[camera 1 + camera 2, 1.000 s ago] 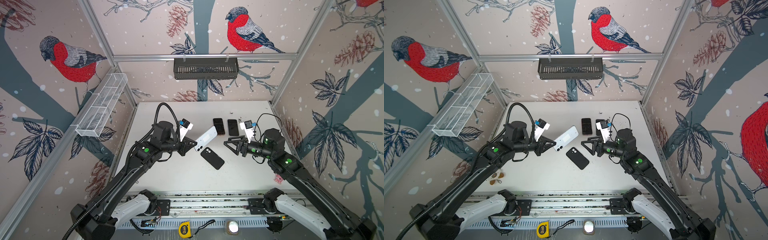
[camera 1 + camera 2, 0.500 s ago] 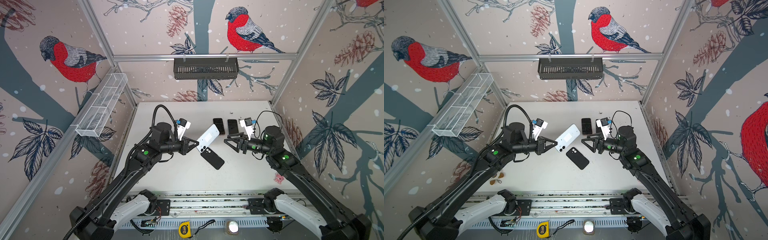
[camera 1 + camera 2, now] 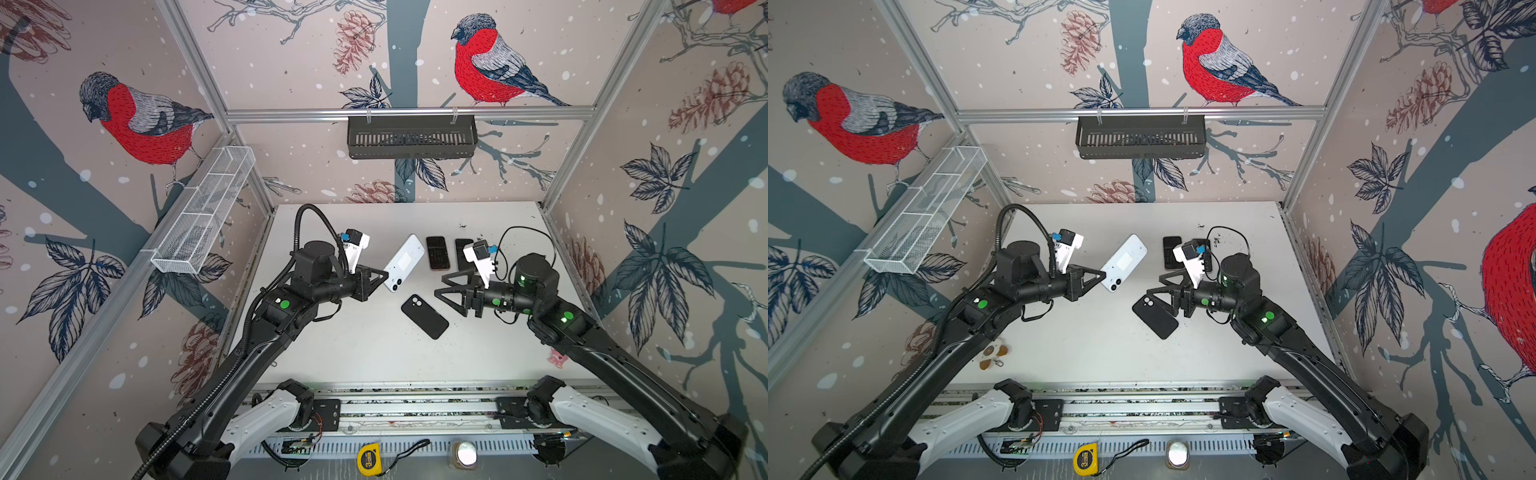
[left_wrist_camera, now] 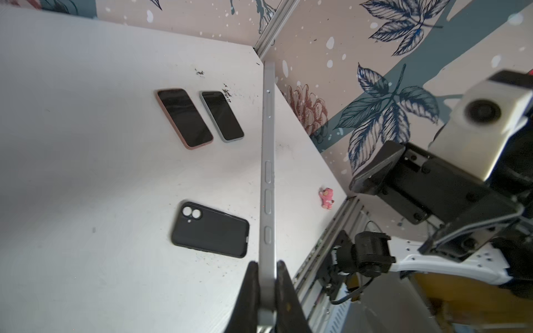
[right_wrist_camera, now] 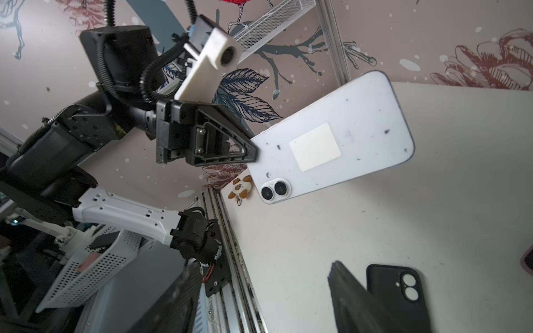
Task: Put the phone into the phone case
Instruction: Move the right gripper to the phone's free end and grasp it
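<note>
Can read only "3m", on the round yellow tape measure (image 3: 368, 459) beyond the near edge of the white surface (image 3: 374, 353). Shows a blank pale square sticker on the back of the flat white phone (image 3: 404, 263) (image 3: 1124, 262) (image 5: 331, 138) (no brand mark legible). Grips that phone by its camera end with the left pincer (image 3: 383, 276) (image 4: 265, 268), closed tight on front and back, aloft over the middle of the surface, free end slanting toward the far edge. Leaves the matte black phone case (image 3: 424, 316) (image 3: 1155, 318) (image 4: 210, 229) flat just nearward of it, camera cut-outs showing, apart from the phone. Hovers the right pincer (image 3: 440, 286) (image 3: 1154, 286), spread wide and holding nothing, beside the case's cut-out end. Also shows two dark-screened phones, one pink-rimmed (image 4: 184, 118), one grey-rimmed (image 4: 222, 116), side by side toward the far edge, right of the middle. Compared with a second ago: has swung the phone's free end further toward the far edge, has brought the right pincer nearer the case, has left the case where it lay.
</note>
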Controlling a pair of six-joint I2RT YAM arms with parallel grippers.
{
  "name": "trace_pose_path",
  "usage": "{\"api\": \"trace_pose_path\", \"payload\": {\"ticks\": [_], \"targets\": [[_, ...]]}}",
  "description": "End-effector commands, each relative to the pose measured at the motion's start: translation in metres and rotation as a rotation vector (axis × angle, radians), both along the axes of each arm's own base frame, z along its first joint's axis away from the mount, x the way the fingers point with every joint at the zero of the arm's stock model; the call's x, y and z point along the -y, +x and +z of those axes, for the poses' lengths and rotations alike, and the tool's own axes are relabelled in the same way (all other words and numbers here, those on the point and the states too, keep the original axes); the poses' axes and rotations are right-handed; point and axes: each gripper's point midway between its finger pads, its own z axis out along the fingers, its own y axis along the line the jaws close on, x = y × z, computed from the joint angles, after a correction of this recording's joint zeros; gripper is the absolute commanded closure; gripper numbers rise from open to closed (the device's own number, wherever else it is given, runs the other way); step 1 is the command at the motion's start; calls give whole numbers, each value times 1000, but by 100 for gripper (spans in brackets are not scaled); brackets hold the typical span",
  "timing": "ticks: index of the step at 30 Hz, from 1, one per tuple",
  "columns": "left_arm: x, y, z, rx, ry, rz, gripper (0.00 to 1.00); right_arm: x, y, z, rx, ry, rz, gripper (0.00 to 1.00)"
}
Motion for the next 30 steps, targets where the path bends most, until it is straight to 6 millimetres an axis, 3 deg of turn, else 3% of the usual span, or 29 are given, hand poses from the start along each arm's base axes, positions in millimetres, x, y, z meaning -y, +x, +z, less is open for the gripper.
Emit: {"api": "trace_pose_path", "payload": {"ticks": [1,3,9,14,17,22,30], "targets": [[16,-7,51,-60,-349,-100,100,8,5,20,254,60,-59,28],[12,-7,57,-85,-443,-109,100,16,13,25,303,70,-108,30],[11,-18,66,-104,-562,-170,100,26,45,12,361,-27,-180,31],[10,-17,59,-98,-497,-149,100,36,65,33,72,212,-132,29],[11,-20,58,-101,-501,-162,100,30,70,47,-98,309,-55,32],[13,-19,52,-108,-492,-174,100,13,52,76,-220,452,125,33],[15,-19,52,-107,-499,-195,100,-12,62,75,-340,448,159,41]]}}
